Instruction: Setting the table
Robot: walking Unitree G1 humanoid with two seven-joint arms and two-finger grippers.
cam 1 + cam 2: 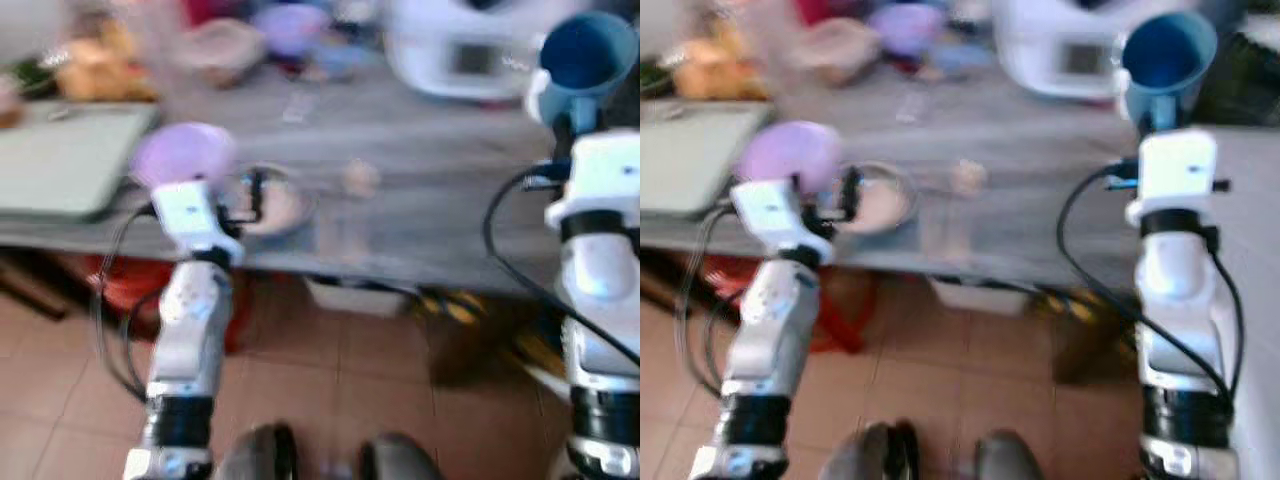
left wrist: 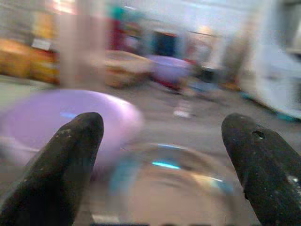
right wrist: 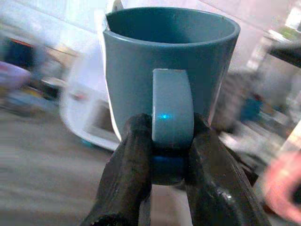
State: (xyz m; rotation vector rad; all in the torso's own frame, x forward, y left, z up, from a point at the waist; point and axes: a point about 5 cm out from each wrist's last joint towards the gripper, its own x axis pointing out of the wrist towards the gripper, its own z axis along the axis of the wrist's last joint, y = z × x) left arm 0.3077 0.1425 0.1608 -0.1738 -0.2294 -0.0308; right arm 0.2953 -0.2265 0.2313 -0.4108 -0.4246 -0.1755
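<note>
My right gripper (image 3: pixel 162 155) is shut on the handle of a blue mug (image 3: pixel 169 61), which it holds upright above the right end of the grey table (image 1: pixel 420 190); the blue mug (image 1: pixel 585 60) shows at the top right of the eye views. My left gripper (image 2: pixel 164 155) is open, its black fingers (image 2: pixel 66 160) spread on either side of a clear glass bowl (image 2: pixel 169 183) that rests on the table near its front edge. A lilac bowl (image 1: pixel 182 152) lies just left of and behind the glass bowl (image 1: pixel 275 205). All views are blurred.
A white appliance (image 1: pixel 470 50) stands at the back right of the table. A pale green tray (image 1: pixel 65 155) lies at the left, with yellow items, a tan bowl (image 1: pixel 215 45) and a purple bowl (image 1: pixel 290 25) behind. A red object sits under the table on the tiled floor.
</note>
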